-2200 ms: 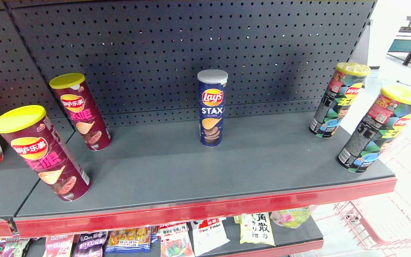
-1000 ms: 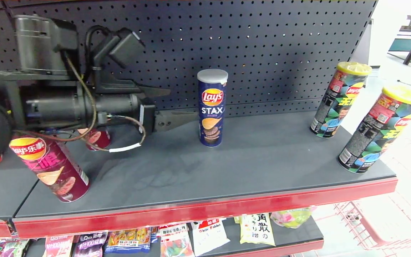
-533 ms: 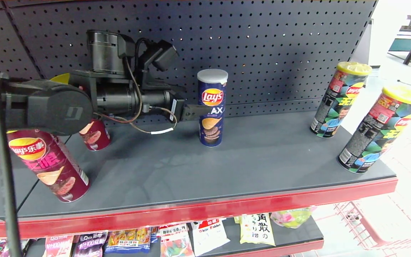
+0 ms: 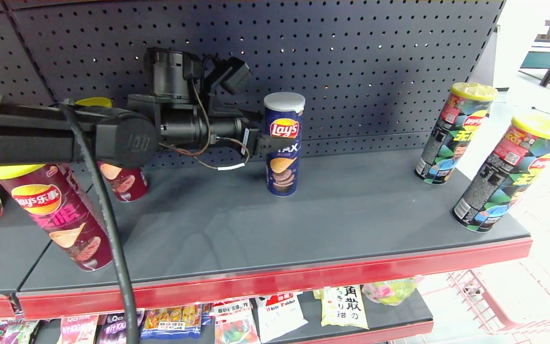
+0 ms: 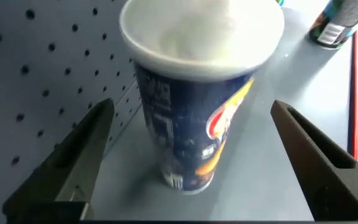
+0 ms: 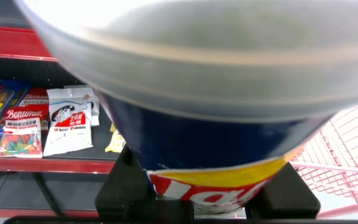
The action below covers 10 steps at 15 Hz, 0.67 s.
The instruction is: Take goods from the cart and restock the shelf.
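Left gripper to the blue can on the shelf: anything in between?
Nothing visible. The left gripper is open around the blue can, with a gap on each side. The right gripper grips a second can.

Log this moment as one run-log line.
left gripper: open, straddling blue can on shelf | right gripper: shut on second blue can

Daylight washes out the head view's right edge; right wrist's can (image 6: 216,149) blurs.
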### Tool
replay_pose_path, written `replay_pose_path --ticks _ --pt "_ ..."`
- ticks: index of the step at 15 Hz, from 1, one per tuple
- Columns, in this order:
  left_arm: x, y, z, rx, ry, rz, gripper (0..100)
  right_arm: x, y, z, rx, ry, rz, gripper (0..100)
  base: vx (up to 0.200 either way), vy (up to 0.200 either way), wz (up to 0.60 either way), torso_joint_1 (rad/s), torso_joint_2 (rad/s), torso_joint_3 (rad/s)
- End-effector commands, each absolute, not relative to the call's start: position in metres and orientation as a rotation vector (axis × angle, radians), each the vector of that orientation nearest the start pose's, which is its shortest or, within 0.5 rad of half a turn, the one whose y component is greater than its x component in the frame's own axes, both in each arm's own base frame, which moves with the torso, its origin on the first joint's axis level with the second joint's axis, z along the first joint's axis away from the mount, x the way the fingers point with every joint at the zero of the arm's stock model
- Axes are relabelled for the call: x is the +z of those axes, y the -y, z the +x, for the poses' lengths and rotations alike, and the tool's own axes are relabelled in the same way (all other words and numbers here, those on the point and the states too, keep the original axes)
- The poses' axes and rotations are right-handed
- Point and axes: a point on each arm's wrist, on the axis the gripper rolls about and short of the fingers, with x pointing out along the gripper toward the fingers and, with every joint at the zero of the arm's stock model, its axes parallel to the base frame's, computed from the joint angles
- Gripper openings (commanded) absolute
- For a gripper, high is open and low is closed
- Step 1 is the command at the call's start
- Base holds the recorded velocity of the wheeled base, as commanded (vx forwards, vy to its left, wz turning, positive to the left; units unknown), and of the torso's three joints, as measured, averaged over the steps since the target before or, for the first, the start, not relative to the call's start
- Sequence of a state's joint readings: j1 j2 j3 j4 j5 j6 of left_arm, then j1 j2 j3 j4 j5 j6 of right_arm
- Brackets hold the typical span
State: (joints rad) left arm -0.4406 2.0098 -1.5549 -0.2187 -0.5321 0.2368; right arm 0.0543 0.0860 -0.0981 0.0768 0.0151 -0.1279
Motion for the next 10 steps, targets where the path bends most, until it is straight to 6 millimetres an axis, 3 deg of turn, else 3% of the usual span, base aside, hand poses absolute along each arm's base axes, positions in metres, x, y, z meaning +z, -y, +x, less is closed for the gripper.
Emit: replay_pose_path --ticks 1,10 --pt "0.234 0.187 0.380 -1.015 -0.131 0.198 100 0.097 0.001 -0.023 0.073 -0.061 -0.130 0 0.000 0.000 0.00 0.000 0.00 0.000" --pt "0.229 0.197 0.406 -1.109 -0.079 0.184 100 0.097 0.001 -0.023 0.072 -0.066 -0.130 0 0.000 0.000 0.00 0.000 0.00 0.000"
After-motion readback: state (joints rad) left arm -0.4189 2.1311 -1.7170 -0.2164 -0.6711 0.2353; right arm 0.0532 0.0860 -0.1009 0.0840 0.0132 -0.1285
